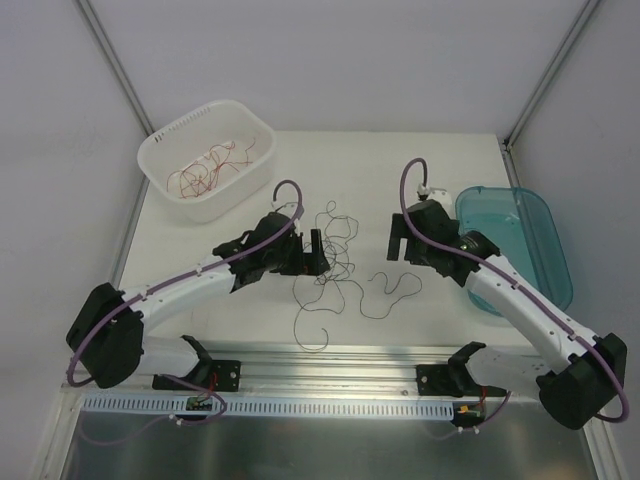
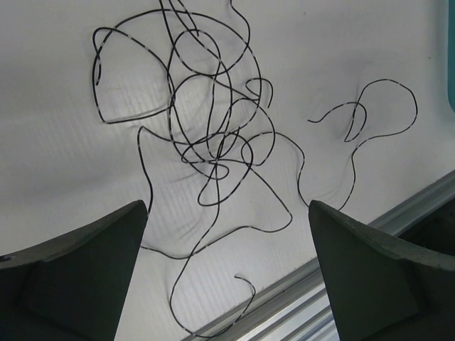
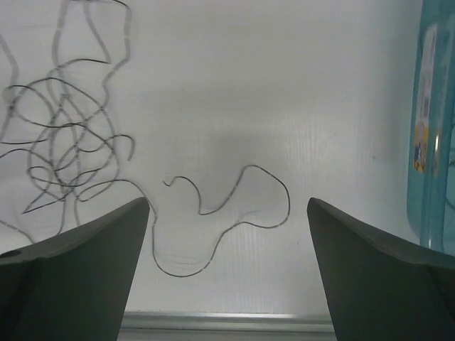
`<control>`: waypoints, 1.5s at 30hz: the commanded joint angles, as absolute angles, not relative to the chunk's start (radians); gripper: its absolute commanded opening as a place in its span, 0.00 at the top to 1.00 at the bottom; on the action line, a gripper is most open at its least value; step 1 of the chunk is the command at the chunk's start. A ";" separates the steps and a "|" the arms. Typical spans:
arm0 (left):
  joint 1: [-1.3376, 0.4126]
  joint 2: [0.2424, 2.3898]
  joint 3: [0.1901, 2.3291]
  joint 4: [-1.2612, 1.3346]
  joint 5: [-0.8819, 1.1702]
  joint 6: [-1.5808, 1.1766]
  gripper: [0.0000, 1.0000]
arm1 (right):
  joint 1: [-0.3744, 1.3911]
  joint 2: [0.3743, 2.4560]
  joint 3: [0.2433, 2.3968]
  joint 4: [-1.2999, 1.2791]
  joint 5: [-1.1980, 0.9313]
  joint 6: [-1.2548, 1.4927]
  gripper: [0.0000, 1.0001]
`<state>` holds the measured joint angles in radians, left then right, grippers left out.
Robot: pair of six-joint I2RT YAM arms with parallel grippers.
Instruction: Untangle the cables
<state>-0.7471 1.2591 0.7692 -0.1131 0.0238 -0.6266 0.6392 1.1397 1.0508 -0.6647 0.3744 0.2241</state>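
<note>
While one black cable [image 3: 227, 213] trails out of the black tangle [image 1: 325, 262] at the middle of the table [image 1: 440, 170], I judge the untangling half done (red cables [image 1: 205, 172] sit in the white basket [image 1: 160, 160]). Next I must pinch a single strand. My arms reach inward. My left gripper [image 1: 316, 252] is at the tangle and my right gripper [image 1: 398, 240] is above the trailing cable, both spread wide and empty.

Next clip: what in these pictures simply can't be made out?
- Black tangle: strand count unclear, crossings too dense in the left wrist view; its top is cut off by the upper edge.
- Red cables in the white basket: too small to count, top view.
- Teal bin: near corner hidden by the right arm, top view.
</note>
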 commanded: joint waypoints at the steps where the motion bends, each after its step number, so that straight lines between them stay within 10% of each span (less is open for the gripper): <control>1: -0.755 1.346 0.853 -0.115 0.055 -0.589 0.01 | 0.594 1.095 0.931 -0.721 0.419 0.434 0.01; 17: -0.821 1.669 1.020 -0.161 -0.052 -0.618 0.10 | 0.479 1.146 0.623 -0.382 0.296 0.652 0.23; 26: -0.822 1.744 1.028 -0.176 -0.092 -0.643 0.24 | 0.477 1.193 0.607 -0.379 0.299 0.641 0.64; 33: -0.819 1.779 1.035 -0.195 -0.162 -0.635 0.47 | 0.477 1.074 0.664 -0.534 0.347 0.571 0.99; 40: -0.785 1.764 1.020 -0.239 -0.230 -0.637 0.88 | 0.476 0.878 0.879 -0.800 0.523 0.398 0.99; 45: -0.718 1.714 0.983 -0.262 -0.241 -0.624 0.98 | 0.466 0.841 1.182 -0.959 0.597 0.232 0.99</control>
